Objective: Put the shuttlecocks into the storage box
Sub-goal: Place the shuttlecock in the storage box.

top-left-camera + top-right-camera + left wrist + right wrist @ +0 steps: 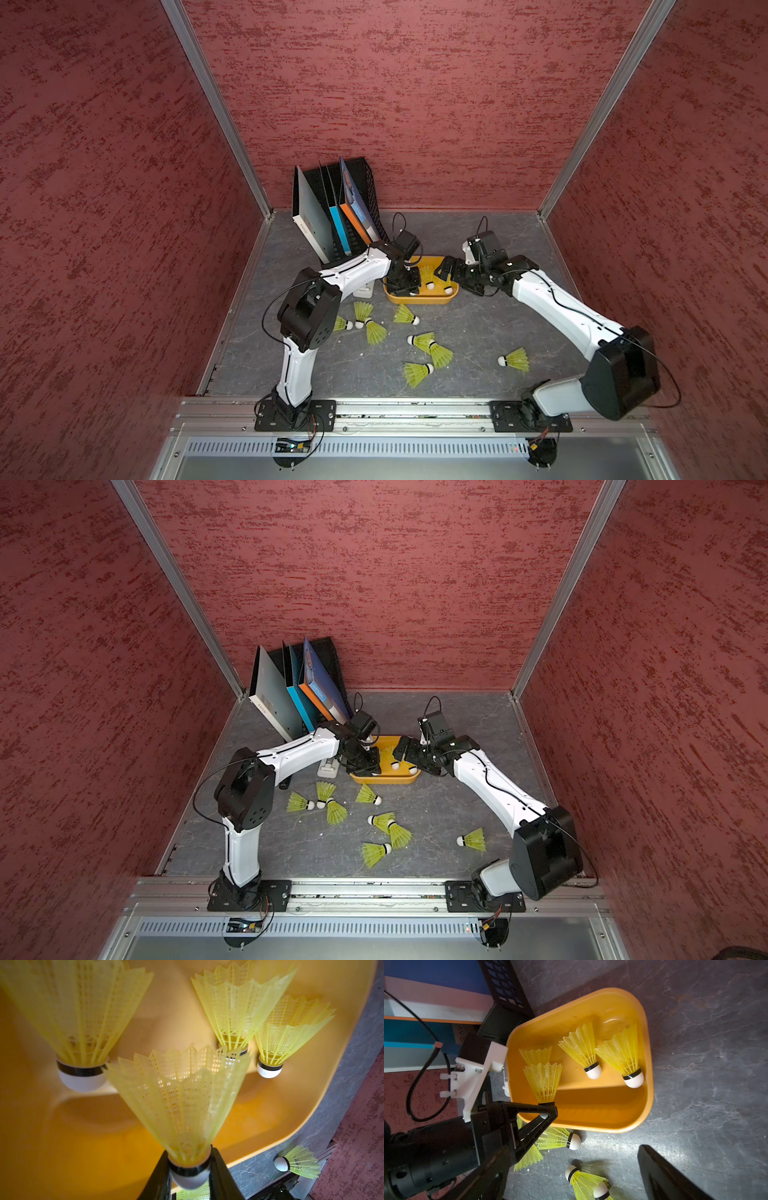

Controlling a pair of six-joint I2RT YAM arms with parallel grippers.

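The orange-yellow storage box point(419, 300) point(386, 780) stands at the back middle of the table. My left gripper point(189, 1159) point(405, 284) hangs over its left end, shut on the white tip of a neon shuttlecock point(182, 1105) point(544, 1080), skirt pointing into the box. Three more shuttlecocks point(581, 1047) point(623, 1053) point(536, 1055) lie inside. My right gripper point(442, 272) point(571, 1167) stands open and holds nothing at the box's right end. Several shuttlecocks point(405, 316) point(424, 340) point(515, 359) lie loose on the table in front.
A black mesh rack with books point(336, 208) stands just behind and left of the box. A small grey-white device point(365, 293) sits under my left arm. Red walls close in three sides, and a metal rail point(415, 409) runs along the front.
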